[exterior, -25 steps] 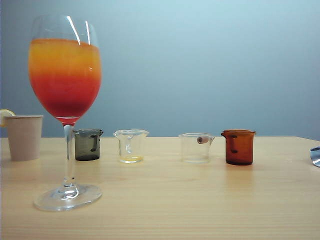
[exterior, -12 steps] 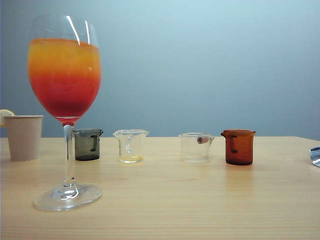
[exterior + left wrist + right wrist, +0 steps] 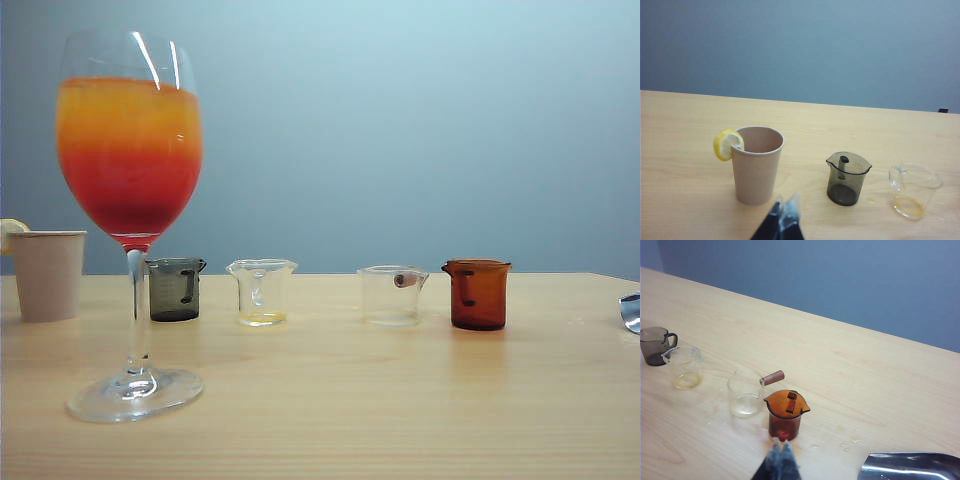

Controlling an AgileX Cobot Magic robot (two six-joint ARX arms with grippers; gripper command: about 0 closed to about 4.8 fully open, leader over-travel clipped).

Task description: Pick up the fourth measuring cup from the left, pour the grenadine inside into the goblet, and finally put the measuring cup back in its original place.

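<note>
The table (image 3: 400, 400) fills the lower part of the exterior view, and the goblet (image 3: 131, 200) towers at its left, holding orange juice (image 3: 128, 110) over red grenadine (image 3: 130, 190). Behind it at the far left stands a paper cup (image 3: 47, 274) with a lemon slice (image 3: 727, 144) on its rim. In a row toward the right stand a grey cup (image 3: 175, 289), a clear cup (image 3: 261, 291) with a yellow film, another clear cup (image 3: 391, 294) with a brown handle, and the amber cup (image 3: 477, 294), upright, translucent, spouted, right of centre. The left gripper (image 3: 783, 220) hangs near the paper cup and the right gripper (image 3: 780, 457) well back from and above the amber cup, both with fingers pressed together, holding nothing.
</note>
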